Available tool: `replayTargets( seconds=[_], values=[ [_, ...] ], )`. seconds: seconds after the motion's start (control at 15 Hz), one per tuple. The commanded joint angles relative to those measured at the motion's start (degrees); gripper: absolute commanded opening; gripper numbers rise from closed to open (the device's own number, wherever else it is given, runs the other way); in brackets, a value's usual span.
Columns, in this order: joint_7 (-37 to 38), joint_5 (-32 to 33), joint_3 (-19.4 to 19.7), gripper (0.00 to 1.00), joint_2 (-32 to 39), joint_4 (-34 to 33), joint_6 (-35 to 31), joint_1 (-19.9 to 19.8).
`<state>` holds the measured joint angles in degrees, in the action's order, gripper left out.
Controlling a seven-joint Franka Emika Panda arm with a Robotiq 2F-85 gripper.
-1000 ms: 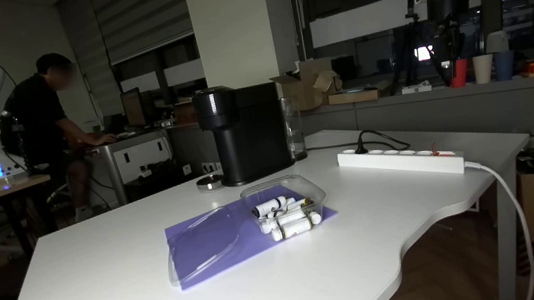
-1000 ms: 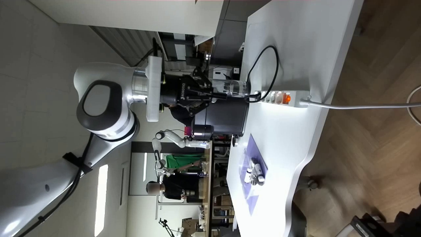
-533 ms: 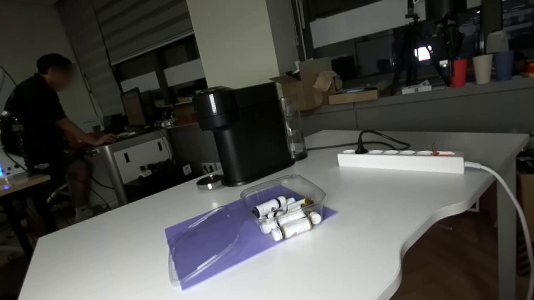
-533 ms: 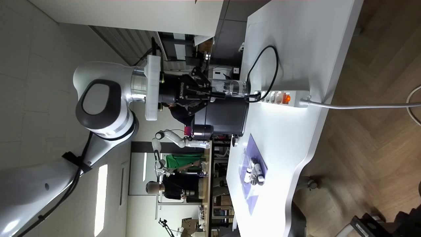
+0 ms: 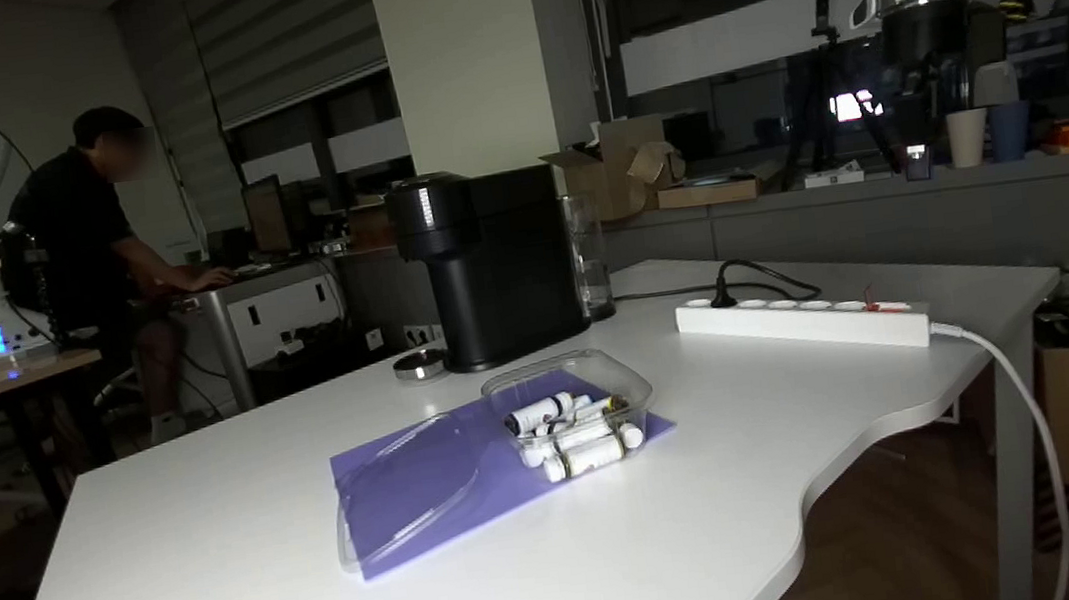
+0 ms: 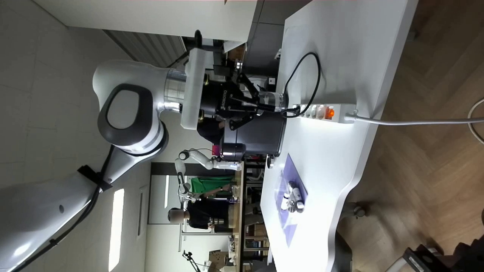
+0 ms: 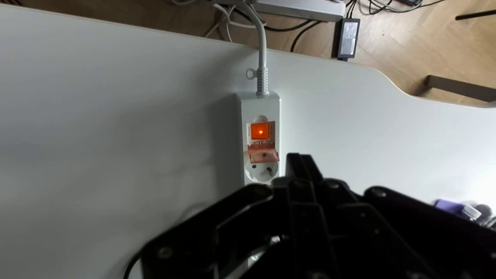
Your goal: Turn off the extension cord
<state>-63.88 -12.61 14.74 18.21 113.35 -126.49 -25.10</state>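
On the white table [image 5: 219,537] a clear tub [image 5: 630,385] is sitting on a purple sheet [image 5: 499,477] and holding a jumble of small white-labelled bottles [image 5: 539,413]; I cannot tell how many. Beside it a clear lid [image 5: 410,485] is lying on the sheet, overhanging one edge. A see-through tank [image 5: 593,263] is standing at the side of the black coffee machine [image 5: 511,272]; whether it is holding water I cannot tell. Farther back, a cardboard box [image 5: 628,189] is standing with its flaps spread, and a cream cup [image 5: 967,140] and a blue cup [image 5: 1009,133] are standing side by side. The extension cord [image 7: 259,106] is lying on the same table, its switch [image 7: 260,131] glowing orange, its red cover [image 7: 263,155] leaning back over a socket [image 7: 260,175], and a black plug [image 5: 722,296] sitting toward the end away from the switch. Above the cord, apart from it, the gripper [image 7: 304,159] is hanging with its fingers meeting in a narrow tip.
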Motion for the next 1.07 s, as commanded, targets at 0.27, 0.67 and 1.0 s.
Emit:
replayTargets(
  seconds=[0.27, 0.67, 1.0],
  values=[
    [-14.3, -5.7, -3.4, 0.0, 6.0, 0.1, -6.2, -4.9],
    [-15.6, -6.6, -6.8, 0.0, 11.1, -0.6, -9.8, -4.9],
    [-14.2, -6.1, -8.5, 0.0, 13.9, -1.7, -10.4, -4.7]
  ],
)
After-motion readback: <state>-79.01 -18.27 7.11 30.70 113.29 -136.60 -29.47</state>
